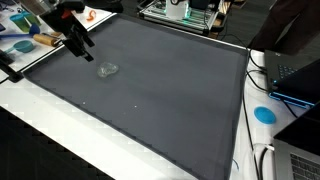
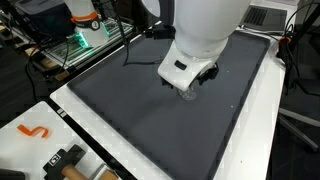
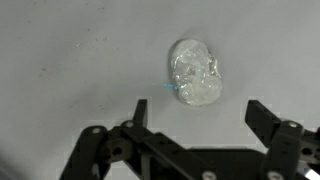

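A small clear crumpled plastic wad (image 3: pixel 196 75) lies on the dark grey mat (image 1: pixel 160 90). It also shows in an exterior view (image 1: pixel 107 70). My gripper (image 3: pixel 197 112) is open and empty, hovering just above the mat with the wad a little beyond the gap between its two black fingers. In an exterior view my gripper (image 1: pixel 82 48) is up and to the left of the wad. In an exterior view the white arm (image 2: pixel 205 30) hangs over the mat, and the wad (image 2: pixel 190 96) just shows below the fingers (image 2: pixel 186 88).
The mat (image 2: pixel 150 110) lies on a white table (image 1: pixel 60 130). A blue disc (image 1: pixel 264 114) and laptops (image 1: pixel 295 75) sit at one side. An orange hook (image 2: pixel 36 131) and wooden-handled tools (image 2: pixel 62 160) lie on the white table edge. A metal rack (image 1: pixel 185 12) stands behind.
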Controlling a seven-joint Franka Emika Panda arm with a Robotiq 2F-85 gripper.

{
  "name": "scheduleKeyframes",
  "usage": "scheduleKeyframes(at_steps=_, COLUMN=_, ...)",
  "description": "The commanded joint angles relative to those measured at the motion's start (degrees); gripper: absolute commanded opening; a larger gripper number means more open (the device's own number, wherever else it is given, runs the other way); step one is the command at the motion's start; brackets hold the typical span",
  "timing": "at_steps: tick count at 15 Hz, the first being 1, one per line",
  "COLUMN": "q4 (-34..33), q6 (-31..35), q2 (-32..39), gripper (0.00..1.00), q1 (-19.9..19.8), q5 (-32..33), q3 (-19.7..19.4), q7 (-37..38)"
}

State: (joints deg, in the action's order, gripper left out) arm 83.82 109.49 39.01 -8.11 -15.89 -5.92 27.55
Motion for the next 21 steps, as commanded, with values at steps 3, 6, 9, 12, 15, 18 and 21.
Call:
scheduleKeyframes(at_steps=3, q4=-7.76, q6=-7.47, q2=3.71, gripper=1.00, q1=-3.90, q5=-5.29, q3=0.96, q7=-3.56)
scheduleKeyframes(at_steps=6, q4=-11.13, q6=-10.07, q2=5.68, gripper=1.00, q1=-5.27, q5=-7.23, q3=0.98, q7=-3.63)
scheduleKeyframes(at_steps=9, q4=-14.17, q6=-10.96, q2=7.77, gripper=1.00, q1=-6.32, q5=-8.82, q3=1.03, q7=-3.28)
scheduleKeyframes(at_steps=12, q4=-16.79, q6=-10.44, q2=9.83, gripper=1.00, q1=-7.00, q5=-9.71, q3=1.21, q7=-3.27)
scheduleKeyframes(at_steps=15, q4=-19.29, q6=-10.04, q2=11.71, gripper=1.00, q1=-7.28, q5=-9.54, q3=1.42, q7=-3.48)
scheduleKeyframes(at_steps=18, q4=-21.85, q6=-10.15, q2=13.37, gripper=1.00, q1=-7.19, q5=-8.78, q3=1.55, q7=-3.58)
scheduleKeyframes(at_steps=21, q4=-24.40, q6=-10.82, q2=14.86, gripper=1.00, q1=-6.92, q5=-7.75, q3=1.53, q7=-3.57)
